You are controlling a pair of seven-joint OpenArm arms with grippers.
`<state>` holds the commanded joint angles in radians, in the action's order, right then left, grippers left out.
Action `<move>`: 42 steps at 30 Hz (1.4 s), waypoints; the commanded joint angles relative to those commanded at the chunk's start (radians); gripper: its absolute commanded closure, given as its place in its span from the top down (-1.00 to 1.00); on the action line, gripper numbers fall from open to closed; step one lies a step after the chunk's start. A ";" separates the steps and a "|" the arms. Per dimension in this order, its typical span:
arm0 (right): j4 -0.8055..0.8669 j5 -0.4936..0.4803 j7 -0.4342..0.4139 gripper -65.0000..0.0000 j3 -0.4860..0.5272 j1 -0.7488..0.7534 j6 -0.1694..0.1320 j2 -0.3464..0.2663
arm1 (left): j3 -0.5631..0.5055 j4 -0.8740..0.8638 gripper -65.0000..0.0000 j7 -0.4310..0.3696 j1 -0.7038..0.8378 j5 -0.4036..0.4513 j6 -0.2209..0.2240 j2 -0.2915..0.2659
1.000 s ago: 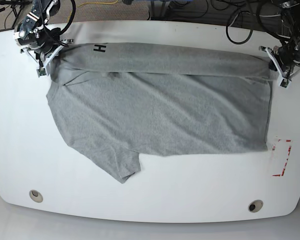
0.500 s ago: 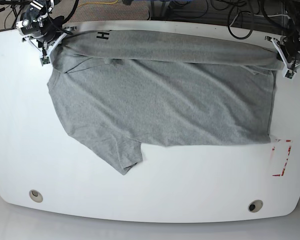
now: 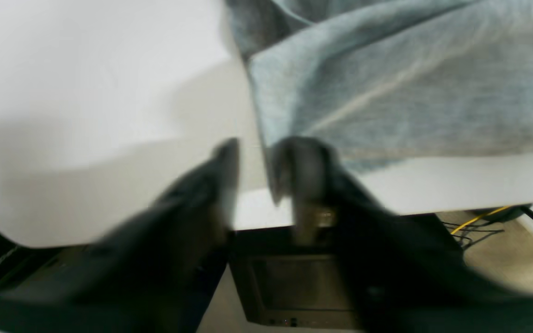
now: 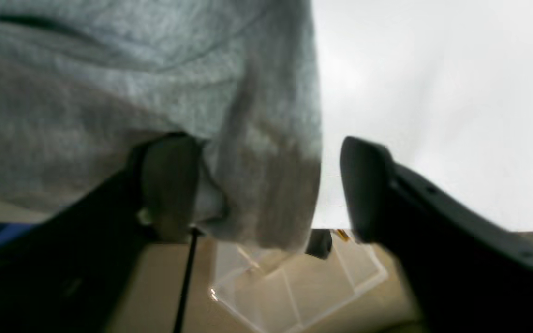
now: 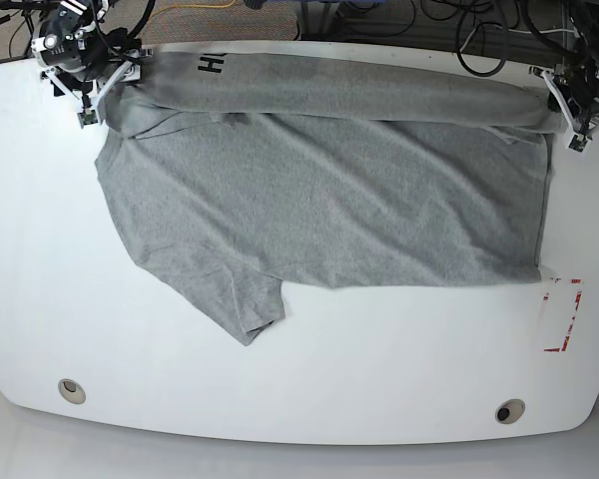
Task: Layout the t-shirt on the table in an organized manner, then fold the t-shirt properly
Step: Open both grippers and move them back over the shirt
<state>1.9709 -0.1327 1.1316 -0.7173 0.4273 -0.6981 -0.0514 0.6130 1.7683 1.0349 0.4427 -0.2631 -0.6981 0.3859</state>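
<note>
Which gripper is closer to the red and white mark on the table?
Left. The left gripper sits at the far edge, on the same side as the red-and-white mark, which lies toward the near edge. The right gripper is at the opposite far corner, across the t-shirt.

You are in a robotics lab or test room, not a home. The white table (image 5: 309,399) is a work surface with two grommet holes (image 5: 72,390) and a red-and-white mark (image 5: 562,317) taped or printed near one edge. Beyond its far edge you see loose black cables (image 5: 479,45) and a yellow cable (image 5: 195,12) trailing over a carpeted floor (image 5: 230,25). The left wrist view shows a dark equipment box (image 3: 294,286) below the table edge.
</note>
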 joint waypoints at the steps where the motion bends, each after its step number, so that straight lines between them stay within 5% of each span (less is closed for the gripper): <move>1: 0.006 0.000 0.000 0.79 0.000 -0.002 0.000 -0.002 | 0.003 0.000 0.17 0.000 -0.002 -0.002 0.000 0.003; 27: 0.025 -0.044 0.018 0.71 -0.035 -0.264 0.000 -0.021 | 0.052 0.069 0.17 0.002 -0.253 0.000 0.000 0.032; 38: -0.270 -0.009 0.009 0.70 0.014 -0.566 0.000 -0.063 | -0.031 -0.123 0.17 -0.005 -0.535 0.075 0.000 0.028; 42: -0.402 0.037 -0.055 0.70 0.044 -0.666 0.000 -0.083 | -0.057 -0.229 0.17 -0.011 -0.638 0.089 0.000 0.028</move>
<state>1.5689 -0.0959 1.0764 -0.6728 -0.2386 -0.6981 -0.1343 0.5562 1.5397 1.0242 -0.1956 -0.1741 -0.6981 0.4135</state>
